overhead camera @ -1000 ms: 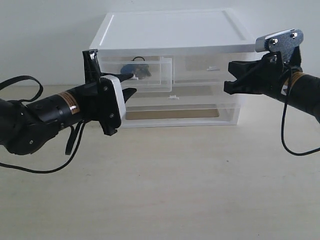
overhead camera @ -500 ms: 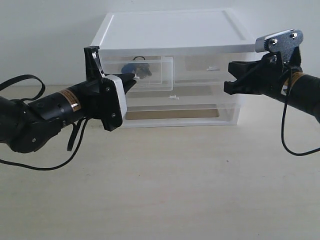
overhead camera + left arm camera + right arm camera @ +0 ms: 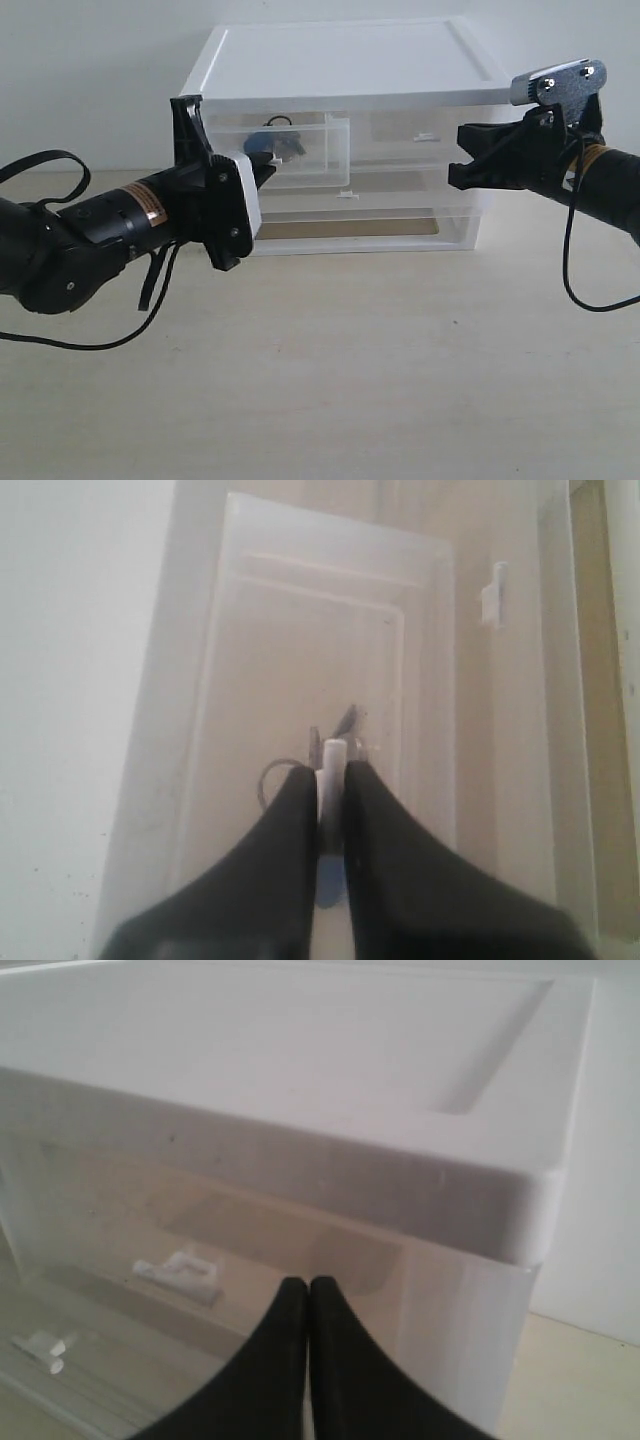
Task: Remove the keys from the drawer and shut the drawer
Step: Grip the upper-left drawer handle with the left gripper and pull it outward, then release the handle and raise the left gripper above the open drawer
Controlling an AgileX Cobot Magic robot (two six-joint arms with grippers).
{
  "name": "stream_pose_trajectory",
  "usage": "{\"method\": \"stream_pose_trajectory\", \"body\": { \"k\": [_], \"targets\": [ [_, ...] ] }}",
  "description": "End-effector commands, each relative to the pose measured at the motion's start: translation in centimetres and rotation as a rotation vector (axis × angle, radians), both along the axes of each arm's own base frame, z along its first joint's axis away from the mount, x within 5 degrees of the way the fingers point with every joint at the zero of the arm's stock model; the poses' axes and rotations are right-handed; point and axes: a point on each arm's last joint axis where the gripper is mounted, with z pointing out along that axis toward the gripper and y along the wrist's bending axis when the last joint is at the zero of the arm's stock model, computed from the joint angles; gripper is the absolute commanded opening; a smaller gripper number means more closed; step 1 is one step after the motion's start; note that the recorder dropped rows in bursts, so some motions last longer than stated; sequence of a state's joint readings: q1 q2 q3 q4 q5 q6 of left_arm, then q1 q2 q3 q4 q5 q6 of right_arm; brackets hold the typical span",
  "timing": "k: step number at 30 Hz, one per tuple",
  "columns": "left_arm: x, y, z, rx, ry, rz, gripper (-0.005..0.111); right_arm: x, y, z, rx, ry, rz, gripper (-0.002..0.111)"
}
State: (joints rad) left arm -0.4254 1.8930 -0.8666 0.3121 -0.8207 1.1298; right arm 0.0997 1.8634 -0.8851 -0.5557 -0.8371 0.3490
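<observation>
The small left top drawer [image 3: 312, 150] stands pulled out a little from the white unit [image 3: 340, 60]. The keys [image 3: 278, 146], with a blue fob, lie inside it behind the translucent front. My left gripper [image 3: 265, 165] is at the drawer's front, shut on its white tab handle [image 3: 333, 760]. In the left wrist view the blue fob [image 3: 330, 882] shows between the jaws and silver key tips [image 3: 347, 723] poke out past them. My right gripper [image 3: 458, 155] hovers shut and empty beside the unit's right end, with its tips [image 3: 307, 1285] before the right-hand drawer.
The right top drawer [image 3: 420, 135] is shut; its tab handle [image 3: 180, 1270] shows in the right wrist view. The full-width drawer [image 3: 345, 215] lies below, also shut. The unit stands at the back of a pale table [image 3: 350, 380], against a white wall.
My left gripper's jaws have shut onto the drawer's tab handle, and the arm has shifted slightly right. The right arm has not moved.
</observation>
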Motion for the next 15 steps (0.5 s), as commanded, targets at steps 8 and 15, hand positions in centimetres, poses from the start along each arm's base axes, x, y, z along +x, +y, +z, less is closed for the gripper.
{"method": "stream_pose_trajectory", "body": {
  "k": [8, 15],
  "targets": [
    [-1.9, -0.5, 0.1, 0.045, 0.012, -0.017, 0.004, 0.6, -0.7, 0.3, 0.032, 0.005, -0.067, 0.0],
    [-4.1, 0.5, 4.9, -0.176, 0.006, -0.011, 0.005, 0.6, -0.7, 0.3, 0.033, 0.006, -0.068, 0.0]
  ]
}}
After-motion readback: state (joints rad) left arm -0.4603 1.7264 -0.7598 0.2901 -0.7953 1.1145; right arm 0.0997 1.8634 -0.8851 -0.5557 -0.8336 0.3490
